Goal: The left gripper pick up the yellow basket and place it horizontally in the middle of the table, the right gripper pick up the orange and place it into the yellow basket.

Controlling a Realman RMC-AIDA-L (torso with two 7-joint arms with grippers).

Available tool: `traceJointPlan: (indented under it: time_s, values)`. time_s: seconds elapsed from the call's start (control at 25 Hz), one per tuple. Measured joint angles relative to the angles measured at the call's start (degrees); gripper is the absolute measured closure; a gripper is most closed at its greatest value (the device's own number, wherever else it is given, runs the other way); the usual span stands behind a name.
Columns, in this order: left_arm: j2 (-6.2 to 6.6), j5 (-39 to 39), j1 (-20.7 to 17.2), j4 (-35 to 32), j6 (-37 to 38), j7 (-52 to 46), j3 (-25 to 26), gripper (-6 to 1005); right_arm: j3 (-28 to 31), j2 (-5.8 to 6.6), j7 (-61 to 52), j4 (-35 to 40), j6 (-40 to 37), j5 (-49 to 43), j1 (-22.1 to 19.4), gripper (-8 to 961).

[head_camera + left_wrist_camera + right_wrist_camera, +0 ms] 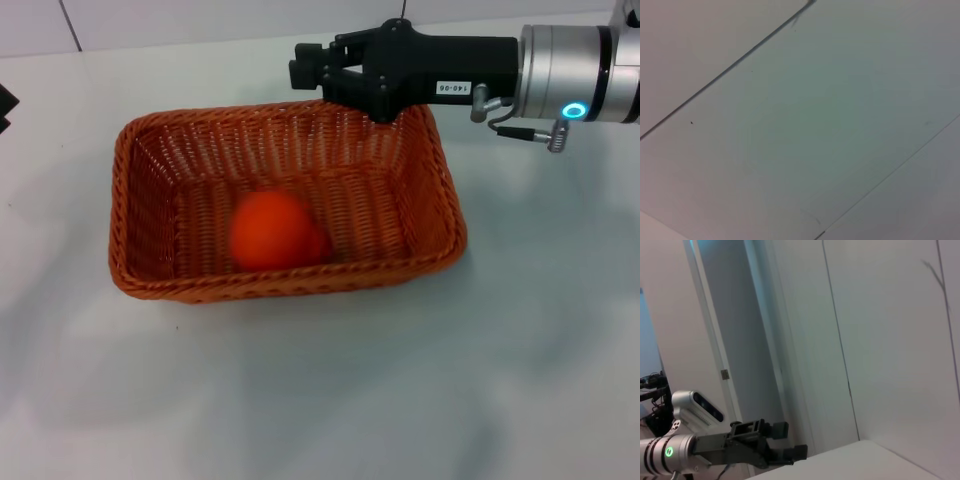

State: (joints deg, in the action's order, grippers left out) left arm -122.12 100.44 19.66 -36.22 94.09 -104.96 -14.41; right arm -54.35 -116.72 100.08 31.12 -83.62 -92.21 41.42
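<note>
Orange: lying inside the yellow basket, on the floor, close to the near long wall and a little left of the basket's middle. Outline smeared in head view, so cannot say whether touching that wall. No finger contact with it.

Right gripper: fingers parted, only slightly (seen side-on, gap hard to judge), holding nothing. Hovering above the basket's far long rim, tips pointing toward the table's left edge. Clear of the orange, well above it. Black body running back to the silver-white wrist with the blue ring lit, out toward the far right corner of the table.

Basket: flat on the table, long side parallel to the far edge, roughly mid-width and nearer the far edge than the near one. Upright, opening up, nothing else inside.

Left gripper: seen from the right wrist camera, fingers spread apart, empty, green light on the arm behind. In head view only a black sliver at the left edge, off by the far left corner, well apart from the basket.

Left wrist camera: only a plain pale surface with thin seam lines.
</note>
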Motion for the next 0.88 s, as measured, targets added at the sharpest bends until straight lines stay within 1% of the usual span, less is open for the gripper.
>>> traceJointPlan:
  time_s: [0.08,0.16,0.28,0.36,0.4,0.44,0.48,0.52,0.72,0.8,0.88]
  values:
    - [-0.01,-0.1,-0.25,0.01,0.25,0.0,0.0,248,0.77,-0.28,0.72,0.0,-0.1,0.82,-0.5,847]
    - [-0.02,-0.12,-0.49,0.01,0.58,0.05,0.0,248,2.5,-0.84,2.28,-0.19,0.1,2.46,-1.39,808]
    - [-0.07,-0.17,-0.74,0.01,0.87,0.5,0.01,248,6.85,-2.34,8.08,-1.15,1.73,7.26,-3.82,750]
    - [-0.27,-0.26,-0.92,0.04,1.07,1.52,0.0,248,8.91,-3.0,13.9,-3.76,2.87,12.72,-5.44,737]
    - [-0.36,-0.32,-1.03,0.07,1.15,2.01,0.01,248,9.69,-3.05,17.47,-6.26,3.37,16.54,-6.06,731]
    - [-0.46,-0.63,-1.17,0.16,1.25,2.71,0.04,248,10.76,-2.94,23.78,-11.2,3.95,22.76,-6.71,724]
    - [-0.57,-1.01,-1.33,0.28,1.37,3.43,0.05,248,10.76,-2.94,23.78,-11.2,3.95,22.76,-6.71,717]
    - [-0.68,-1.49,-1.47,0.44,1.49,4.24,0.07,248,11.26,-2.9,26.55,-12.99,4.45,25.62,-6.9,711]
    - [-1.23,-6.78,-2.23,4.12,3.03,13.47,0.51,248,13.98,-3.03,37.79,-18.62,7.94,36.34,-7.92,676]
    - [-1.49,-9.6,-2.62,6.33,3.67,20.11,0.94,248,14.65,-3.08,41.33,-20.28,9.27,40.11,-7.98,662]
    - [-1.75,-13.18,-3.21,11.1,5.26,31.71,1.87,248,15.03,-3.11,42.96,-21.33,10.23,42.96,-8.0,647]
